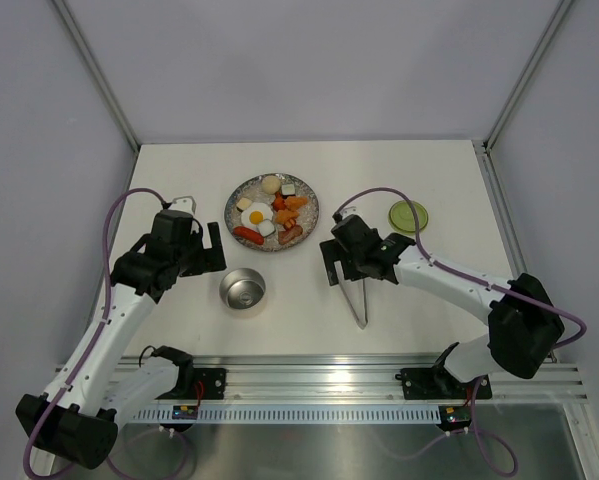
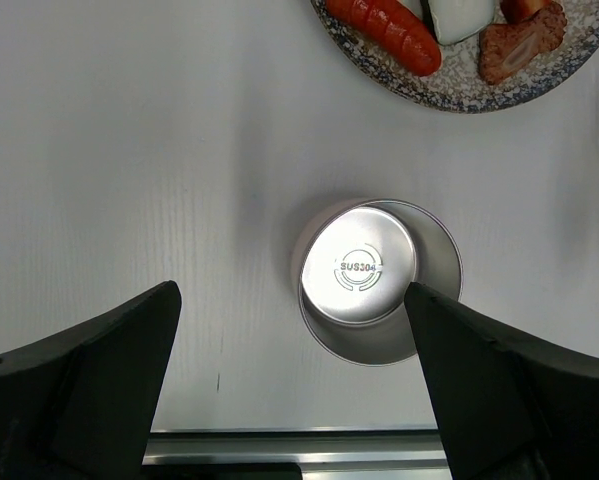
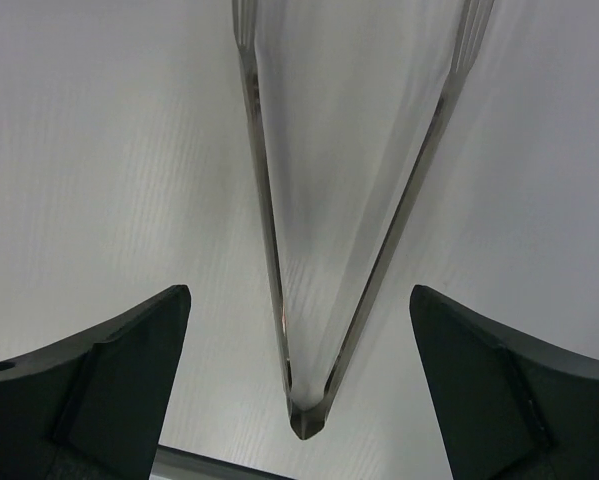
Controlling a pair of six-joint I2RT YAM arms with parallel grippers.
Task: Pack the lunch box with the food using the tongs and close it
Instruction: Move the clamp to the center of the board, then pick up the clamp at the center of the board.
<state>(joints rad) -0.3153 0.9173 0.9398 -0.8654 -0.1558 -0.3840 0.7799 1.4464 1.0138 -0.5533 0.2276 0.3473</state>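
We are working over a white surface (image 1: 179,180) boxed in by pale walls, with a metal rail (image 1: 309,375) running along its near edge. We are judging the task to be at its opening step, taking up the tongs (image 1: 359,300). All the food (image 1: 260,215) is sitting on the speckled plate (image 1: 234,195) and the lunch box (image 1: 243,291) is standing empty just in front of it. Its green lid (image 1: 408,216) is lying well apart at the right.

The tongs are lying flat, joined end towards the rail and tips towards the plate. The right gripper (image 3: 299,295) is hanging over them with its jaws spread wide on either side, touching neither arm. The left gripper (image 2: 291,290) is also gaping, holding nothing, poised beside the lunch box.

Next we are expecting the right gripper to come down and close across both slim arms, which are lying low on the surface. There is open room between tongs and lunch box, but the rail is sitting near the hinge.
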